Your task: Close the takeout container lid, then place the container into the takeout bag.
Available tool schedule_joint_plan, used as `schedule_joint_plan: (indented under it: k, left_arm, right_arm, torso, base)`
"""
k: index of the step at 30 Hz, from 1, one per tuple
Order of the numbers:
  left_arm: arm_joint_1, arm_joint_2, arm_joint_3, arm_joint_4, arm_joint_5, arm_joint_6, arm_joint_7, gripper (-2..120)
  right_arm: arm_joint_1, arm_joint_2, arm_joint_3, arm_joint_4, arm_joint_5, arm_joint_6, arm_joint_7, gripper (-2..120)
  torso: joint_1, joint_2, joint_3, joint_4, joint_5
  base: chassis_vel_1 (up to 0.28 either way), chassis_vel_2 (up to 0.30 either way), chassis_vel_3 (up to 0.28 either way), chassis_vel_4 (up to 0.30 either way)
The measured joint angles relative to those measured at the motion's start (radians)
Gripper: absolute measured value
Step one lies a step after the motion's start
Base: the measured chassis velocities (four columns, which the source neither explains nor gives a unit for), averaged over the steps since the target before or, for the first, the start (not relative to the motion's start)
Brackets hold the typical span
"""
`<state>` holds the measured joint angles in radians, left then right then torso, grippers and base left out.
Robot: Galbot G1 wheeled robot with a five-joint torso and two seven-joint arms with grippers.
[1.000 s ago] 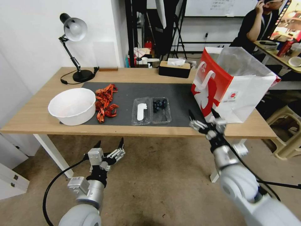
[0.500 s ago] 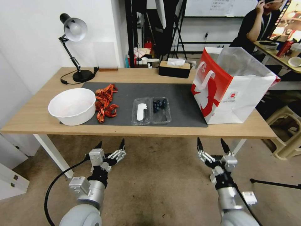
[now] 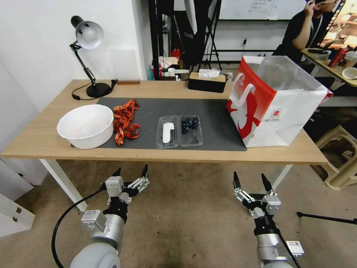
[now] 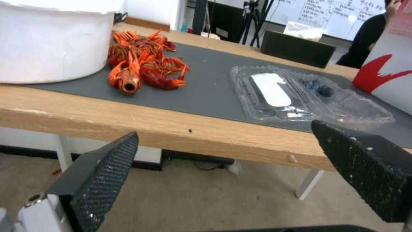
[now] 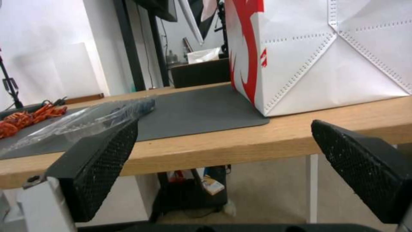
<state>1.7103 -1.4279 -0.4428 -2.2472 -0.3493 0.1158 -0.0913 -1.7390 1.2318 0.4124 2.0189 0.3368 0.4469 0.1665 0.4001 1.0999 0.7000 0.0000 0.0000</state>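
Having dropped below the table (image 3: 44, 143) edge, right gripper (image 3: 250, 179) hangs open.

Two silver-grey arms tipped with black-fingered grippers.
Each arm has rounded, metallic silver joint housings, a black wrist collar and small boxy silver blocks. The left gripper (image 3: 130, 172) and right gripper (image 3: 250, 181) carry slim, pointed black fingers (image 4: 99, 180) with a woven, dotted pad texture. A black cable loops beside the left arm; a white tag sits on the right wrist.
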Motion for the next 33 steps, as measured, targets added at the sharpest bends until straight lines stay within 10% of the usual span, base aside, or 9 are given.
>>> schedule_joint_plan:
  k: [7,15,23,33]
  left_arm:
    - [-0.023,0.018,0.01,0.013,-0.06,0.0,0.002,100]
    - [-0.102,0.076,0.041,-0.014,-0.412,0.019,-0.017,100]
    - [-0.213,0.099,0.06,-0.059,-0.865,0.018,-0.182,100]
    - [-0.365,0.087,0.148,0.045,-1.007,-0.003,-0.298,100]
  right_arm:
    - [-0.002,0.0,0.0,0.0,0.002,-0.008,-0.003,100]
    - [0.006,-0.011,-0.009,0.009,0.004,-0.034,-0.004,100]
    - [0.055,-0.052,-0.047,0.004,0.038,-0.069,-0.022,100]
    - [0.003,-0.044,-0.032,0.034,0.049,-0.058,-0.067,100]
  torso:
    - [0.0,0.0,0.0,0.0,-0.0001]
    - [0.0,0.0,0.0,-0.0001,0.0001]
    - [0.0,0.0,0.0,0.0003,0.0002]
    - [0.0,0.0,0.0,-0.0002,-0.0001]
  base:
    - [0.0,0.0,0.0,0.0]
    - [0.0,0.0,0.0,0.0]
    - [0.0,0.0,0.0,0.0]
    - [0.0,0.0,0.0,0.0]
